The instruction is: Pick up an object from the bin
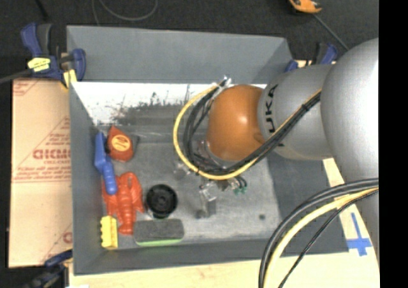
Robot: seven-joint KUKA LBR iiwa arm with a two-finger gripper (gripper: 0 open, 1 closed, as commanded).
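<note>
My gripper (205,204) hangs below the arm's wrist over bare bin floor, a little right of the bin's middle, with nothing visibly in it. The nearest loose thing is a black round cap-like piece (160,199), a short way to its left and apart from it. Just below that lies a grey block with a green lower edge, near the front wall. A red-orange plastic lobster toy (127,202) lies left of the black piece.
Along the left wall lie a blue handled tool (102,162), an orange round tape measure (120,144) and a yellow toy brick (108,232). The arm and its cables cover the bin's right half. Bare floor shows around the gripper.
</note>
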